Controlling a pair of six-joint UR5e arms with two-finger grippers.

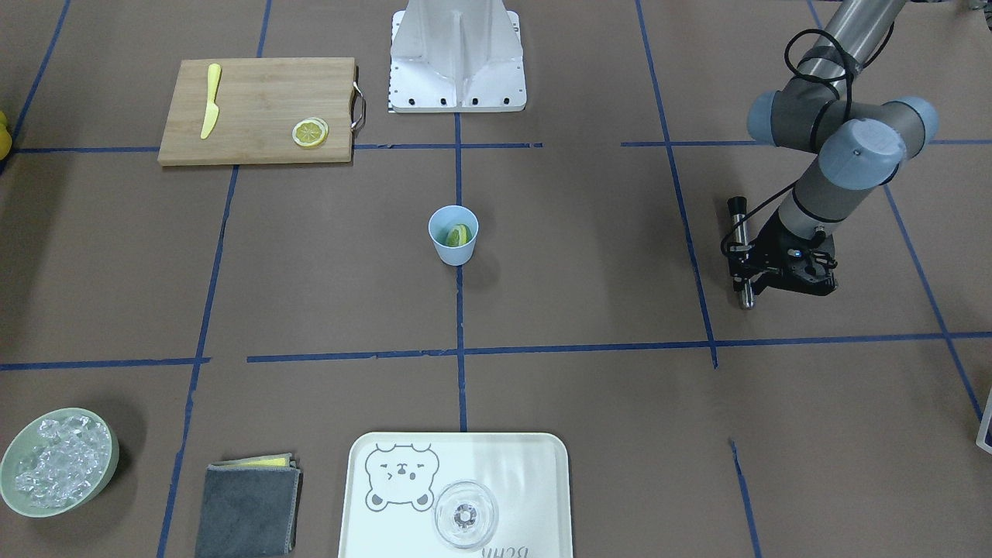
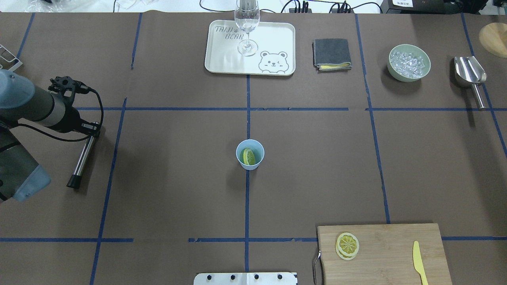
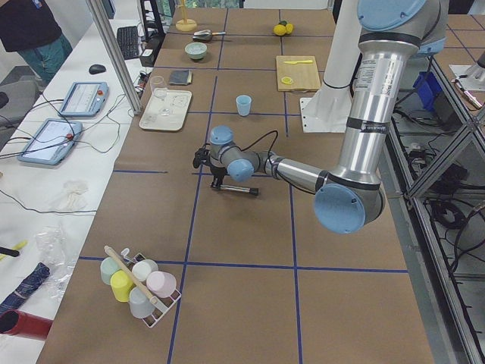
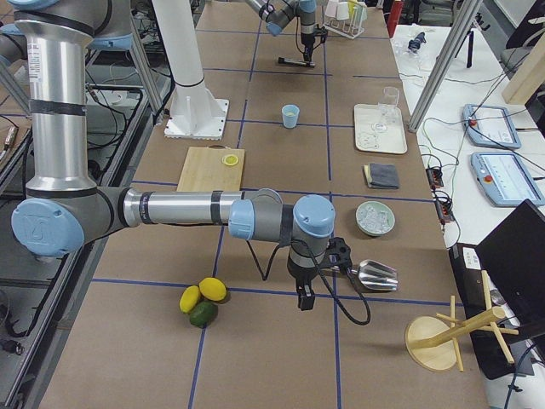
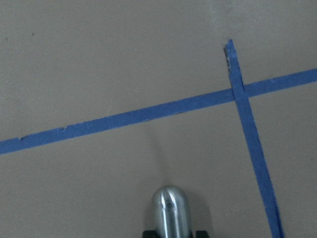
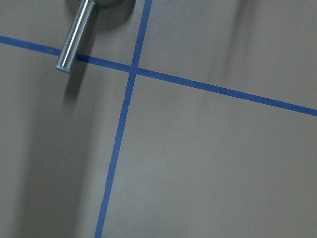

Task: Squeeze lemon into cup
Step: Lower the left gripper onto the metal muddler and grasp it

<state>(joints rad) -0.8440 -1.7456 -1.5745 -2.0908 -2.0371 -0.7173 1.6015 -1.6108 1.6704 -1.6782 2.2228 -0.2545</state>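
**Left gripper clamped on metal rod, lemon in cup**

Only legible text is the tray print. It reads roughly "TAIJI BEAR" next to a bear face; first word not certain.

Left gripper: jaws narrow, pinching the metal rod. Rounded steel tip shows at the bottom of the left wrist view.

Right gripper: raised over the table, near the scoop. Seen only from the side, so can't tell how far open.

The lemon slice sits tilted inside the cup, mid-table on a blue tape line. More slices are stacked on the cutting board, with a yellow knife on the same board.
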